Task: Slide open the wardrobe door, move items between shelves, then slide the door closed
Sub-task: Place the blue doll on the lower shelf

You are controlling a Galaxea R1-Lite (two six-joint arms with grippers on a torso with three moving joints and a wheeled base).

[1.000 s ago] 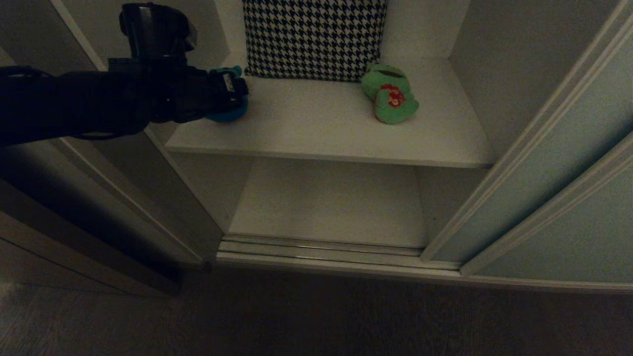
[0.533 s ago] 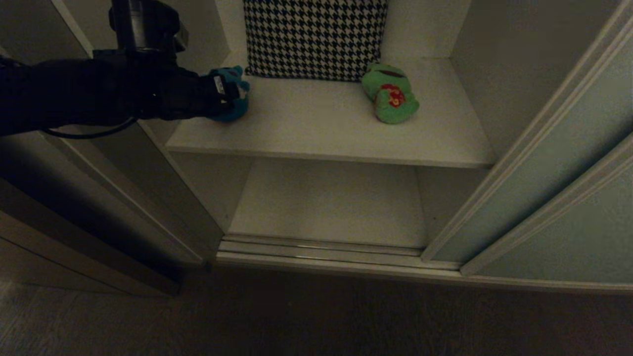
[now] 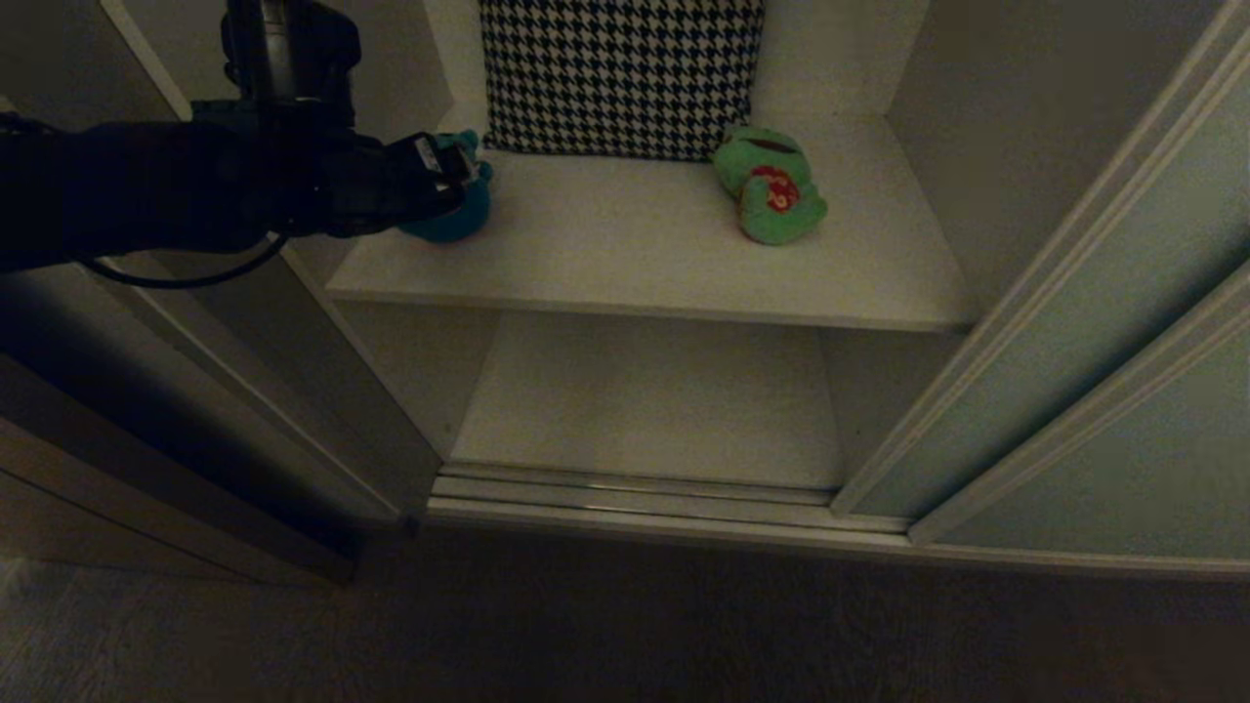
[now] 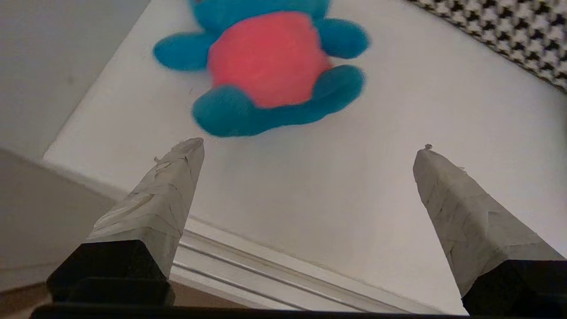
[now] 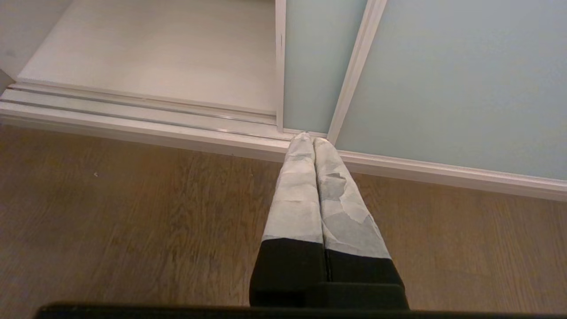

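The left pincer hangs spread wide just short of the teal bear on the upper shelf; closing from here, it could nudge the bear away.

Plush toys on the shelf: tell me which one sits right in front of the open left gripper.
The blue bear with the red belly, at the shelf's left end, just ahead of the left gripper. The green frog lies far to the right.

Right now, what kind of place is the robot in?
Probably a bedroom or a room at home, in front of a built-in wardrobe: a sliding wardrobe door pushed aside, white shelves holding a houndstooth cushion and two plush toys, and a wood-look floor.
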